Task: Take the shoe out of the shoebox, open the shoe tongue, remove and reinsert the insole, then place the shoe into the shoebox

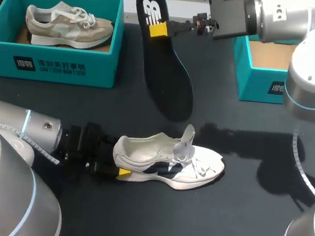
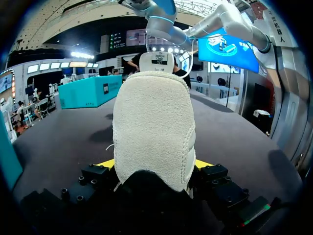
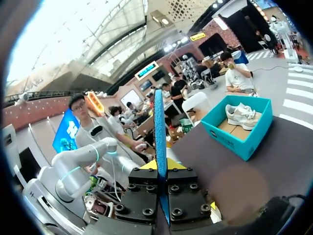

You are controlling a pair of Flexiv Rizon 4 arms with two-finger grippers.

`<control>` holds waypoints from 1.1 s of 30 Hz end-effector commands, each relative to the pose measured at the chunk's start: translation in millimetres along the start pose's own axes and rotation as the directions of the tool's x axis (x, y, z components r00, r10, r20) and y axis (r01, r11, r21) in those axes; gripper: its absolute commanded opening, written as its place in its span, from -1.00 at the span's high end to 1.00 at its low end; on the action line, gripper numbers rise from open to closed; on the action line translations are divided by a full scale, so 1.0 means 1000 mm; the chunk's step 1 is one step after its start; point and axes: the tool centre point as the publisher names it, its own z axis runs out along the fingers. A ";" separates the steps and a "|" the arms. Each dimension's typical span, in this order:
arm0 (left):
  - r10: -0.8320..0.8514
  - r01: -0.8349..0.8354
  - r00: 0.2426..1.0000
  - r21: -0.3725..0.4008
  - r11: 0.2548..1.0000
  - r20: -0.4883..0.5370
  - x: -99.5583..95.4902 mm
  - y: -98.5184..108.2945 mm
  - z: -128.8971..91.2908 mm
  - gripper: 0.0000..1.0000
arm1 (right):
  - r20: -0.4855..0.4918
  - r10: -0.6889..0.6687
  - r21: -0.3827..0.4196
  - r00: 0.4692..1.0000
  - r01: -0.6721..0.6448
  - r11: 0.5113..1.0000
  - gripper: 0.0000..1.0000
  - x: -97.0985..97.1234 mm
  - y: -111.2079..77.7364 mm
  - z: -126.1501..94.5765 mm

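In the head view, the white shoe (image 1: 166, 164) is seen lying on the table (image 1: 237, 220), near and central. Its long axis runs left to right, with the heel to the left. The heel is clamped by the left gripper (image 1: 117, 170), and the tongue (image 1: 186, 139) is lifted clear of the opening. The black insole (image 1: 166, 73) is held by its heel end in the closed right gripper (image 1: 160, 29), far from the shoe. Its long axis runs far to near, so it lies almost crosswise to the shoe, with the free toe end nearest the shoe's opening. The right arm alone is placed to feed it in, and a turn towards the shoe's line is judged necessary first. Dark tabletop shows between the shoe and the left shoebox (image 1: 50, 59), in which a beige shoe (image 1: 68, 23) lies, and between the shoe and the right shoebox (image 1: 265, 79).

In the left wrist view, the shoe's heel (image 2: 154, 137) is gripped from both sides between the fingers, whose yellow tips show at either flank.

In the right wrist view, the insole is seen edge-on and upright, pinched between the shut fingers (image 3: 151, 164). The box with the beige shoe lies ahead and to one side.
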 end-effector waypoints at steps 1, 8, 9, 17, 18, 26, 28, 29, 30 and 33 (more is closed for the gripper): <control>0.000 0.000 1.000 -0.001 1.000 0.000 0.001 0.006 0.006 1.00 | -0.008 0.030 -0.029 1.000 -0.030 0.999 1.00 0.012 -0.015 -0.015; 0.000 0.000 1.000 -0.001 1.000 0.000 0.001 0.006 0.006 1.00 | -0.018 0.085 -0.054 0.996 -0.086 0.995 1.00 0.042 -0.029 -0.015; 0.000 0.000 1.000 -0.001 1.000 0.000 0.001 0.006 0.006 1.00 | -0.020 0.093 -0.058 0.995 -0.094 0.994 1.00 0.047 -0.032 -0.017; 0.000 0.000 1.000 -0.001 1.000 0.000 0.001 0.006 0.006 1.00 | -0.037 0.181 -0.160 0.983 -0.185 0.970 1.00 0.074 -0.042 -0.027; 0.000 0.000 1.000 -0.001 1.000 0.000 0.001 0.006 0.006 1.00 | -0.033 0.181 -0.148 0.983 -0.184 0.972 1.00 0.077 -0.043 -0.029; 0.000 0.000 1.000 -0.001 1.000 0.000 0.001 0.006 0.006 1.00 | -0.038 0.217 -0.122 0.975 -0.221 0.968 1.00 0.088 -0.047 -0.031; 0.000 0.000 1.000 -0.001 1.000 0.000 0.001 0.006 0.006 1.00 | -0.030 0.224 -0.112 0.974 -0.226 0.968 1.00 0.090 -0.050 -0.033; 0.000 0.000 1.000 -0.001 1.000 0.000 0.001 0.006 0.006 1.00 | -0.012 0.213 -0.104 0.977 -0.213 0.972 1.00 0.091 -0.050 -0.035; 0.000 0.000 1.000 -0.001 1.000 0.000 0.001 0.006 0.006 1.00 | -0.012 0.213 -0.104 0.977 -0.213 0.972 1.00 0.091 -0.050 -0.035; 0.000 0.000 1.000 -0.001 1.000 0.000 0.001 0.006 0.006 1.00 | -0.012 0.213 -0.104 0.977 -0.213 0.972 1.00 0.091 -0.050 -0.035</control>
